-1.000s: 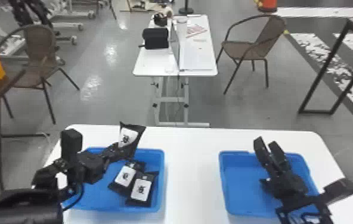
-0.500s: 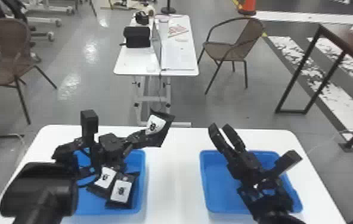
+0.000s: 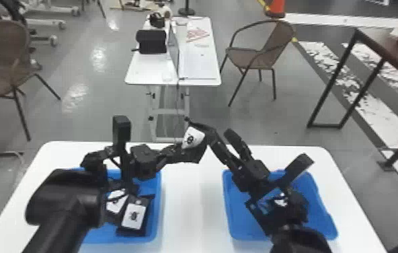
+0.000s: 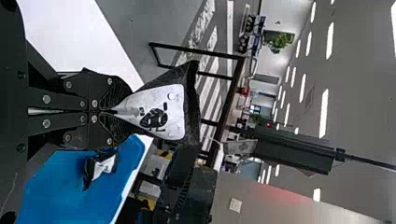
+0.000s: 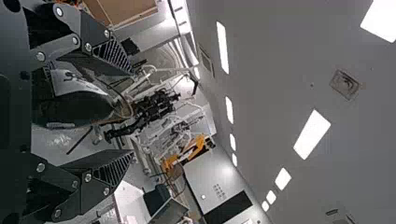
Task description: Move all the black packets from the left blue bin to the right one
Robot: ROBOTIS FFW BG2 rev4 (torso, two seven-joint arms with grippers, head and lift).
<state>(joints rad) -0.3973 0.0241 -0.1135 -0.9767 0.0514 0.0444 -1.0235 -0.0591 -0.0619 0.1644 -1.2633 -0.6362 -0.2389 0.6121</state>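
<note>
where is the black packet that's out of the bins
In the head view, the packet is near the middle, over the white table's far edge, held by the left pincer, close to the open right pincer.

The left bin (image 3: 157,212) and right bin (image 3: 324,222) are plain blue, the surface (image 3: 191,208) white. The black packets (image 3: 134,215) carry white labels (image 3: 193,137) with a black mark. The left claw (image 3: 182,151) and right claw (image 3: 222,138) are black, the chairs (image 3: 277,38) brown, the cone (image 3: 276,8) orange, the floor (image 3: 101,117) grey.
</note>
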